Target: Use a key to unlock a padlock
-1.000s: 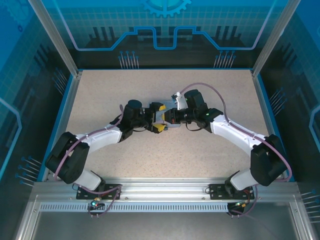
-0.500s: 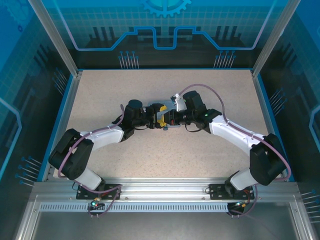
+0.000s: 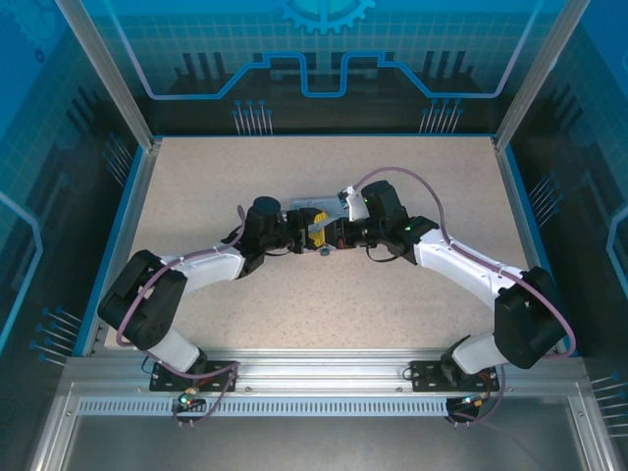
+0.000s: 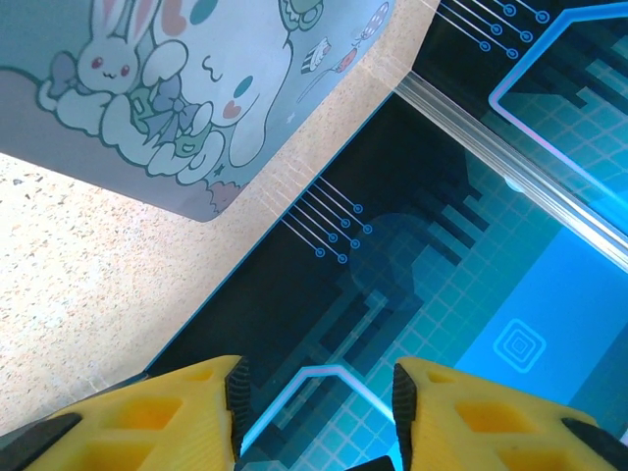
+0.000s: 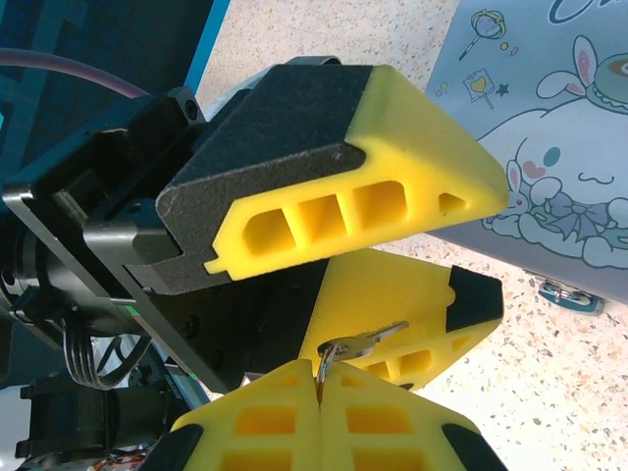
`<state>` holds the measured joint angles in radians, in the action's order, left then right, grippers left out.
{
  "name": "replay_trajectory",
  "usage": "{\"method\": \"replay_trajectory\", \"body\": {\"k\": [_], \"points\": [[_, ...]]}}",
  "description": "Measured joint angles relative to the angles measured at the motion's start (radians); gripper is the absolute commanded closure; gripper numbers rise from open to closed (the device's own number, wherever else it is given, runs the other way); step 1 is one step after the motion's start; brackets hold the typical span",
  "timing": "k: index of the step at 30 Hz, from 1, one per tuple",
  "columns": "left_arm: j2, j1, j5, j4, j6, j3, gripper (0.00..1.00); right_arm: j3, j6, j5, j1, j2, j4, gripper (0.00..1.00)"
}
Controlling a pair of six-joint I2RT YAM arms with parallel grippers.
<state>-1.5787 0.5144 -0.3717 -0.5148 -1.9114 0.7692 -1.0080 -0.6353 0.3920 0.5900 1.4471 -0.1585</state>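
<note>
Right wrist — tin [image 5: 554, 128] behind L pincer [image 5: 488, 245].

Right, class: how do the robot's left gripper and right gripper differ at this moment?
The left gripper has its jaws apart; the right gripper has its jaws pressed together. The left gripper's wrist view shows nothing between its jaws; the right gripper pinches the small silver key. Both have yellow padded jaws and sit by the pale blue cartoon tin.

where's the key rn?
Right wrist view, bottom centre: key pinched in the right claw, in front of the left claw; tin box off to the right.
</note>
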Motion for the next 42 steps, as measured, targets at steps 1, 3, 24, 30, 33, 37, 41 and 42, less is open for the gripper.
{"method": "replay_trajectory", "body": {"k": [1, 3, 24, 30, 33, 37, 41, 42], "points": [[-0.002, 0.000, 0.000, 0.000, 0.000, 0.000, 0.60, 0.001, 0.000, 0.000, 0.000, -0.001, -0.001, 1.00], [-0.006, 0.000, 0.000, -0.002, 0.001, 0.000, 0.63, 0.002, 0.000, 0.000, 0.000, -0.001, -0.002, 1.00], [-0.013, 0.000, 0.000, -0.021, 0.009, 0.000, 1.00, 0.015, 0.002, -0.020, -0.010, -0.020, -0.010, 0.74], [-0.013, -0.009, 0.000, -0.016, 0.175, 0.014, 1.00, 0.063, -0.043, -0.037, -0.056, -0.101, 0.000, 0.40], [-0.012, -0.017, 0.001, -0.006, 0.309, 0.043, 1.00, 0.091, -0.102, -0.041, -0.089, -0.133, 0.027, 0.38], [0.003, -0.022, 0.019, -0.005, 0.507, 0.072, 1.00, 0.125, -0.216, -0.045, -0.107, -0.140, 0.087, 0.38], [0.041, -0.022, 0.074, -0.006, 0.683, 0.077, 1.00, 0.179, -0.368, -0.045, -0.108, -0.134, 0.197, 0.39], [0.051, -0.022, 0.097, -0.008, 0.719, 0.077, 1.00, 0.191, -0.407, -0.049, -0.106, -0.130, 0.227, 0.40]]}}
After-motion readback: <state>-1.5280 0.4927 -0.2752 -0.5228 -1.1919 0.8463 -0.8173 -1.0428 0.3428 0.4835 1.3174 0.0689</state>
